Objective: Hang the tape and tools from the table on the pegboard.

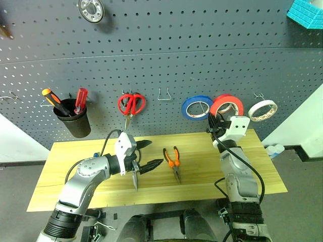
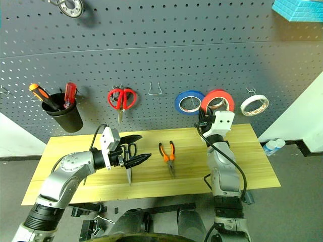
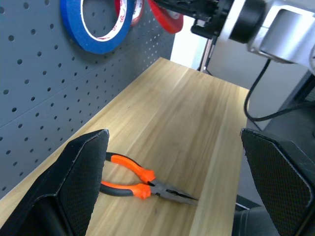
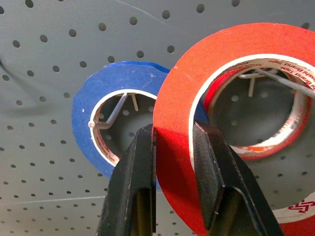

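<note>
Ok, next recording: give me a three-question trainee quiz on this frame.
1. True or false: the right gripper is shut on the red tape.
2. Which tool lies alone mid-table? A) hammer B) orange-handled pliers C) wrench
3. What hangs on the pegboard just left of the blue roll's neighbouring empty hook?

Key: 1 true; 2 B; 3 the red-handled scissors.

a: workshop or lab?
b: workshop corner. grey pegboard [image 1: 166, 60] with hooks, red scissors [image 1: 131, 104], tape rolls [image 1: 197, 107], a cup of screwdrivers [image 1: 74, 120], pliers [image 1: 172, 160] on a wooden bench [image 1: 202, 166].
</note>
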Motion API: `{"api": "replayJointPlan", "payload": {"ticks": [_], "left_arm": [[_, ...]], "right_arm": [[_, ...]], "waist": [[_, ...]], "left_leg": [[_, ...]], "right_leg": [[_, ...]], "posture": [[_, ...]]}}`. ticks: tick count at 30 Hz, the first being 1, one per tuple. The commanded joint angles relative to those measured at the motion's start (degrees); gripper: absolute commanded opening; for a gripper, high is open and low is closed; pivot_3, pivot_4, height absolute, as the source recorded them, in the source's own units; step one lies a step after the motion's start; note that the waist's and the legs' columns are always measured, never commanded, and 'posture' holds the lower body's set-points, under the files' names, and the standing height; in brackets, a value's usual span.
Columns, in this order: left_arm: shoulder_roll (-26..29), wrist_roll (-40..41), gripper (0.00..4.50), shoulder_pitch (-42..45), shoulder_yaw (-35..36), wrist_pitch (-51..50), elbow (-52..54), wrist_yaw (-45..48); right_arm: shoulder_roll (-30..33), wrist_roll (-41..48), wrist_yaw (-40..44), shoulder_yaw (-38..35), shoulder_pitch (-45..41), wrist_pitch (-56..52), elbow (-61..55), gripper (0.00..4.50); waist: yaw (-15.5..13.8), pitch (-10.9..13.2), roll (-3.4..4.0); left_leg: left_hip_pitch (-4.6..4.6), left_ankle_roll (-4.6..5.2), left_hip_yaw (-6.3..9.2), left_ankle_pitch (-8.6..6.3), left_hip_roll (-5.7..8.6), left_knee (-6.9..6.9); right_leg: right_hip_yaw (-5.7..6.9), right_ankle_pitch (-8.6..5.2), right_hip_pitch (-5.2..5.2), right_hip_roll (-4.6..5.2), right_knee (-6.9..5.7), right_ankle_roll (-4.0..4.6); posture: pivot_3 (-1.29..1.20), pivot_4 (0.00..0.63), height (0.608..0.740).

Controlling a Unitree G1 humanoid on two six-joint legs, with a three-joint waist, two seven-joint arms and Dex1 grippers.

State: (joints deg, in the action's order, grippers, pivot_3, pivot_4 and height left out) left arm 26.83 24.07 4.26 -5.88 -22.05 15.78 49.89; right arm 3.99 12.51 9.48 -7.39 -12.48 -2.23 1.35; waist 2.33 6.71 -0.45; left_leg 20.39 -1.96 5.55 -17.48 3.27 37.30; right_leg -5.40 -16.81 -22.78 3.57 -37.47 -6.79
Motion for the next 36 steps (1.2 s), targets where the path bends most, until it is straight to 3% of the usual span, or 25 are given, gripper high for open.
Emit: {"api": "replayJointPlan", "payload": {"ticks": [1, 17, 28, 29, 36], "left_arm": [[0.5, 1.0, 4.5, 0.1, 1.1, 0.0, 2.2, -0.3], [0.7, 1.4, 4.5, -0.3, 1.4, -0.2, 3.0, -1.3], [0.4, 1.3, 4.5, -0.1, 1.0, -0.1, 2.8, -1.8], [0.3, 1.2, 4.5, -0.1, 0.9, 0.0, 2.8, -1.8], [0.9, 0.5, 4.5, -1.5, 0.8, 0.0, 2.7, -1.9]], "right_arm": [[0.5, 0.1, 0.6, -0.8, -2.5, 3.0, 1.9, 0.68], [1.8, -1.2, -0.5, -1.7, -6.7, 6.0, 11.1, 0.68], [2.2, -1.4, -1.1, -1.7, -6.4, 5.2, 10.4, 4.3], [2.3, -1.4, -1.0, -1.5, -6.4, 5.0, 10.5, 4.47], [2.7, -1.7, -0.8, -0.7, -4.5, 2.5, 7.9, 4.47]], "waist": [[-0.1, 0.0, 0.01], [-0.1, 0.0, 0.02], [-0.1, 0.0, 0.03], [-0.1, 0.0, 0.03], [-0.1, 0.0, 0.03]], "left_leg": [[0.0, 0.0, 0.0, 0.0, 0.0, 0.0], [0.0, 0.0, 0.01, 0.0, 0.0, -0.02], [0.01, 0.0, 0.01, 0.0, 0.0, -0.03], [0.01, 0.0, 0.01, 0.0, 0.0, -0.03], [0.01, 0.0, 0.01, 0.0, 0.0, -0.03]], "right_leg": [[0.0, 0.0, 0.0, 0.0, 0.0, 0.0], [0.0, 0.0, -0.01, 0.0, 0.01, 0.0], [0.0, 0.0, -0.01, 0.0, 0.02, 0.0], [0.0, 0.0, -0.01, 0.0, 0.02, 0.0], [0.0, 0.0, -0.01, 0.0, 0.03, 0.0]], "posture": [[0.05, 0.112, 0.724], [0.06, 0.113, 0.724], [0.06, 0.111, 0.724], [0.06, 0.11, 0.724], [0.06, 0.102, 0.724]]}}
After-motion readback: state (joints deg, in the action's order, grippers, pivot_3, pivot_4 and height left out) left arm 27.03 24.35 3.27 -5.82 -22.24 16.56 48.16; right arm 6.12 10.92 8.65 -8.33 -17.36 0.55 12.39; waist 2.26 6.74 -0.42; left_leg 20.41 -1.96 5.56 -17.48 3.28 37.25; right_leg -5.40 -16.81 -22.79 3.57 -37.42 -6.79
